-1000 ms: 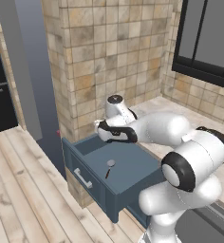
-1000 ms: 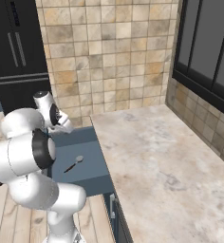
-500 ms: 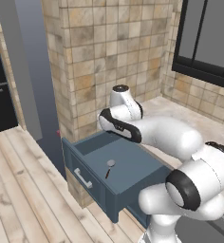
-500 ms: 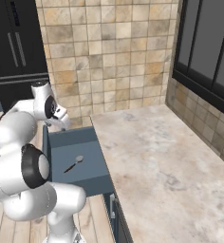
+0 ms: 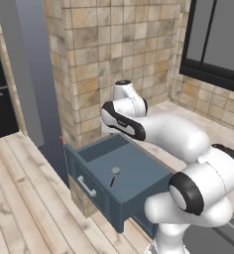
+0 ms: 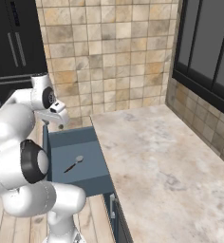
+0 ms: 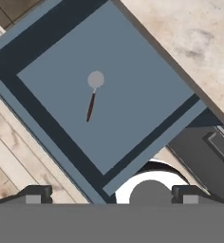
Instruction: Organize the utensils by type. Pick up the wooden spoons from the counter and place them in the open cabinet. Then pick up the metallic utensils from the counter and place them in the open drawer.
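- The open drawer [image 5: 120,177] is pulled out below the counter [image 6: 161,161]; one metallic utensil [image 7: 92,94], round silver head on a thin dark handle, lies flat on its floor, head toward 12 o'clock in the hand view, clear of the walls.
- The gripper [image 7: 109,195] hangs above the drawer with its claw spread wide, pinching nothing.
- Compared with a second ago, the arm has lifted and drawn back from the tiled wall [image 5: 109,54]; the utensil has not shifted.

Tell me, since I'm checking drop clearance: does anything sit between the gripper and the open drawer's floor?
Nothing visible does. The open gripper looks straight down into the open drawer, whose floor holds just one round-headed utensil with a dark handle, lying flat and near the middle.
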Controlling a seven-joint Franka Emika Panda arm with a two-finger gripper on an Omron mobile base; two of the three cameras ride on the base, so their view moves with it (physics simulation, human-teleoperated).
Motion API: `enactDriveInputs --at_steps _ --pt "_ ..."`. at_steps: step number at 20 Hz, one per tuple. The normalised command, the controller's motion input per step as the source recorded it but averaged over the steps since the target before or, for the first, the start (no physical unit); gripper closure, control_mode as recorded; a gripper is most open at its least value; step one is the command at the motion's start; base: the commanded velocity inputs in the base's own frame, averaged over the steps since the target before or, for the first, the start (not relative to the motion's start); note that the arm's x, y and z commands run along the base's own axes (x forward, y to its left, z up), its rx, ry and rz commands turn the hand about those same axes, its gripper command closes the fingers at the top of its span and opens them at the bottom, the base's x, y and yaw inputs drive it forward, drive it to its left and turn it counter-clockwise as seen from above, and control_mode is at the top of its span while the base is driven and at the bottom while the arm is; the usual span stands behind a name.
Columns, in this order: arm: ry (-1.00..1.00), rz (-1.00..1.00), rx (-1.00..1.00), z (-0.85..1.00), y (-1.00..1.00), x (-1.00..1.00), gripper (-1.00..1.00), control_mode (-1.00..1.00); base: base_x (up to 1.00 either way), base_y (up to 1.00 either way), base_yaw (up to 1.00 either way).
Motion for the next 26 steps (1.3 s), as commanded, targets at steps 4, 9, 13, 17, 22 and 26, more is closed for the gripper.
enactDriveInputs --at_steps 4,9,13,17,22,26 --pt "0.00 0.00 0.00 0.00 0.00 -0.04 -1.00 -1.00 0.00 0.00 0.00" --pt "0.00 0.00 0.00 0.00 0.00 0.00 -1.00 1.00 -0.37 0.00 0.00" --pt "0.00 0.00 0.00 0.00 0.00 0.00 -1.00 1.00 -0.88 0.00 0.02" --pt "0.00 0.00 0.00 0.00 0.00 0.00 -1.00 1.00 -0.91 0.00 0.37" --pt "0.00 0.00 0.00 0.00 0.00 0.00 -1.00 1.00 -0.68 0.15 0.83" --pt "0.00 0.00 0.00 0.00 0.00 0.00 -1.00 1.00 -0.35 0.46 1.00"
